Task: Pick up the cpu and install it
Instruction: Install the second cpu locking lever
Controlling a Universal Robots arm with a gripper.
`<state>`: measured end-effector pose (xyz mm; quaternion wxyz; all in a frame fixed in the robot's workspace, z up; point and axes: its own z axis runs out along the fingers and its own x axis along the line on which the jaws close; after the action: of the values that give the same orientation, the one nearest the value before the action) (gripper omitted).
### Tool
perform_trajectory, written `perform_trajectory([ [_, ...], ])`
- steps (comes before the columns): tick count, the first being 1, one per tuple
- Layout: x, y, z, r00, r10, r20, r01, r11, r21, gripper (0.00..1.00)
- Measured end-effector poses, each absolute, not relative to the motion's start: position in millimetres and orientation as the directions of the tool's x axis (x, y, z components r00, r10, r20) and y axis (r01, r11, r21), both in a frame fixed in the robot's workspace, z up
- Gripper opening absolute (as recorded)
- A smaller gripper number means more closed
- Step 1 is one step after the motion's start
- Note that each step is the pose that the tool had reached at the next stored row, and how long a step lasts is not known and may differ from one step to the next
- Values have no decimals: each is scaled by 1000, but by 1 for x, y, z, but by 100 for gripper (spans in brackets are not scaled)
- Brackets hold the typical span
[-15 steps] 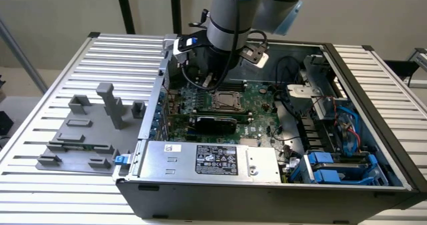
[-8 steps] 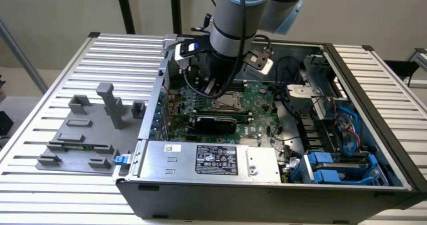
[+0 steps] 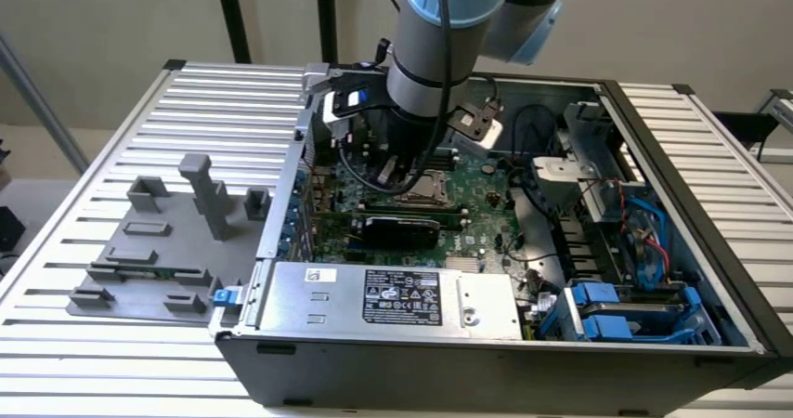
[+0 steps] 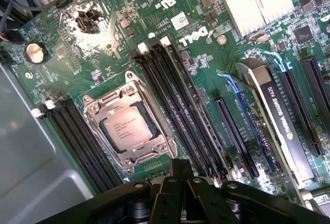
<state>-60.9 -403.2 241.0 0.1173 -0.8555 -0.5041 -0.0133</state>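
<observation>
The cpu [image 4: 127,127] lies flat inside the metal-framed socket [image 4: 95,109] on the green motherboard [image 4: 206,59], its silver top facing up. In the exterior view the socket [image 3: 429,191] sits just beside the lower end of the arm. My gripper [image 4: 180,178] hangs a little above the board, off the socket's edge near the black memory slots [image 4: 175,105]. Its black fingers are shut together with nothing between them. In the exterior view the gripper [image 3: 399,169] reaches down into the open computer case [image 3: 496,362].
A graphics card [image 4: 281,115] stands in a slot close to the gripper. Cables [image 3: 539,125], a power supply [image 3: 396,297] and blue drive bays [image 3: 626,311] crowd the case. A grey fixture plate with blocks [image 3: 162,251] lies on the slatted table at the exterior view's left.
</observation>
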Motion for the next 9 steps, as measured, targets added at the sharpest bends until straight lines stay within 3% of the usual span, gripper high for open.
perform_trajectory([
  [9,-73,-400,225,491,859,141,866,-464,-186,11],
])
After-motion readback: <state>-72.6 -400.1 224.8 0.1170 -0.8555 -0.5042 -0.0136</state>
